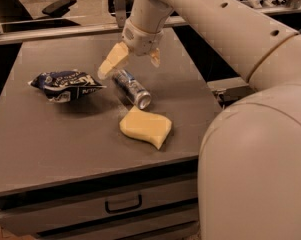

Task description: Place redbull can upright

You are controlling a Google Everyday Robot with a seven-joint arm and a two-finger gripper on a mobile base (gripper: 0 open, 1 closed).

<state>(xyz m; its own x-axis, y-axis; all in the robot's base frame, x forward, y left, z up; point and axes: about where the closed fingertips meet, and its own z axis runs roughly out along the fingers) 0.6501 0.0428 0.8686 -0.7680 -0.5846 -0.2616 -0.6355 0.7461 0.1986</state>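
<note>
The gripper, hanging spread at the redbull can's 12 o'clock, is overlapping its far end; contact cannot be told. The arm is running off the top edge and hiding the table's 4 o'clock corner.

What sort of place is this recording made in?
Probably an office or lab workspace: a grey cabinet top with a handled drawer below it, and an office chair behind. The gripper, open, hangs just above the redbull can, which lies on its side.
</note>
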